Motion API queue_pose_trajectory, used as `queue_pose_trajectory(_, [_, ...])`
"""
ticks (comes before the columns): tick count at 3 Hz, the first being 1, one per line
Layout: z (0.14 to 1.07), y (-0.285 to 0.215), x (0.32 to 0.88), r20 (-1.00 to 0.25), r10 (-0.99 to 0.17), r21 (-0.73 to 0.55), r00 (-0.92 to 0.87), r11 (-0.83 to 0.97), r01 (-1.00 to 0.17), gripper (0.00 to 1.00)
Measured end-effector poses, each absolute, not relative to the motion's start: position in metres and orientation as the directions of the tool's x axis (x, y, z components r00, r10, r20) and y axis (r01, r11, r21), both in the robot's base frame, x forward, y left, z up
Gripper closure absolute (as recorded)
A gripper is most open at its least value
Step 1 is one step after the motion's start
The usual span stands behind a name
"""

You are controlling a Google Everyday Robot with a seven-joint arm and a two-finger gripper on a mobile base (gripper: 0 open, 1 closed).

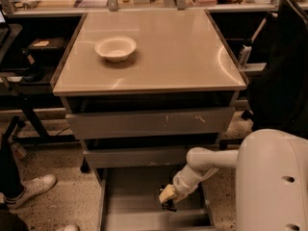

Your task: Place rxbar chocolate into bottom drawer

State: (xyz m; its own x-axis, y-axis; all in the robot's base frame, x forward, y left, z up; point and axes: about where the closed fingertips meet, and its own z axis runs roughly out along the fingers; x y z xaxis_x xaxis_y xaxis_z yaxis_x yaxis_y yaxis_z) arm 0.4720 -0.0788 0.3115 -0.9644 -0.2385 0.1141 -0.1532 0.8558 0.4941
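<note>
The tan cabinet top carries a white bowl, upright, toward its back left corner. On the speckled floor at the left rests what looks like a white shoe. The gripper hangs low inside the open bottom drawer, below the top's front edge.

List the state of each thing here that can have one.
bottom drawer: pulled out, open.
upper drawers: appear pushed in.
white bowl: upright, looks empty.
gripper: low inside the bottom drawer.
rxbar chocolate: dark bit at the gripper's tip; whether held, cannot tell.
</note>
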Motion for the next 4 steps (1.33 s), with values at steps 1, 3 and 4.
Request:
queue_pose_trajectory(1, [0.277,-0.069,0.476,0.102,-0.168,0.544,-0.981,0.834,-0.086,1.0])
queue_pose_trajectory(3, [0.225,-0.053,0.498,0.095,-0.04,0.605,-0.995,0.796,0.025,1.0])
queue_pose_trajectory(4, [0.209,-0.041,0.509,0.102,-0.019,0.617,-0.995,0.786,0.048,1.0])
